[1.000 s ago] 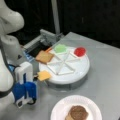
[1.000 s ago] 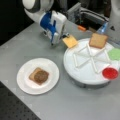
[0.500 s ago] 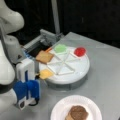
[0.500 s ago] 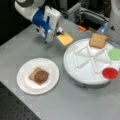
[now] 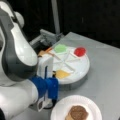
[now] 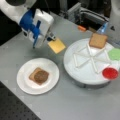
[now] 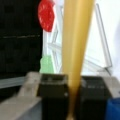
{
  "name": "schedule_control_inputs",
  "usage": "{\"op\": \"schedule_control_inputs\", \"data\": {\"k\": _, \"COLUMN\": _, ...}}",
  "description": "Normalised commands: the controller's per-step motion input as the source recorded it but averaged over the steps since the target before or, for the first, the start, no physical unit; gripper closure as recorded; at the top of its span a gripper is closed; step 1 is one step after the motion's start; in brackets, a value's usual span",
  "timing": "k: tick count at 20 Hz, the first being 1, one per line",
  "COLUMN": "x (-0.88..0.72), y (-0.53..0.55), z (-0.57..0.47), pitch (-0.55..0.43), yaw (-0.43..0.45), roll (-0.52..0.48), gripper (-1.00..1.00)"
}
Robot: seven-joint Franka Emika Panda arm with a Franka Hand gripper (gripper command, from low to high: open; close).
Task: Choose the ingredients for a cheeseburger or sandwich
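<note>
In a front view the gripper [image 6: 51,37] hangs above the grey bench [image 6: 15,57], left of the white divided tray [image 6: 75,72] and beyond the white paper plate [image 6: 23,83]. Its jaws are closed on 1 edge of the cheese [image 6: 57,45], a flat yellow-orange square that sticks out toward the tray, clear of the bench. On the plate lies 1 brown toast slice [image 6: 32,74] with the dark round patty [image 6: 41,76] on top. The tray holds a second toast slice [image 6: 98,40] in a far compartment, the green lettuce [image 6: 115,53] at its right and the red disc [image 6: 110,73] nearer.

In a front view the arm fills the left side; the gripper [image 5: 53,75] shows beside its blue mount, with the cheese [image 5: 62,74] seen in front of the tray [image 5: 82,72]. Lettuce [image 5: 60,48] and the red disc [image 5: 80,51] sit at the tray's far side. The plate [image 5: 60,110] carries the patty [image 5: 78,112], apparently on toast.

In the wrist view the 2 dark fingers [image 7: 53,92] pinch the cheese [image 7: 76,37], a tall yellow strip seen edge-on. The red disc [image 7: 46,15] and lettuce [image 7: 47,63] lie at left.
</note>
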Motion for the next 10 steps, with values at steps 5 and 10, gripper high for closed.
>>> {"op": "schedule_control_inputs", "data": {"k": 5, "x": 0.77, "y": -0.32, "z": -0.14, "pitch": 0.146, "yaw": 0.259, "roll": -0.048, "gripper": 1.0}}
{"op": "schedule_control_inputs", "data": {"k": 10, "x": 0.71, "y": -0.25, "z": -0.05, "pitch": 0.18, "yaw": 0.284, "roll": -0.209, "gripper": 1.0}}
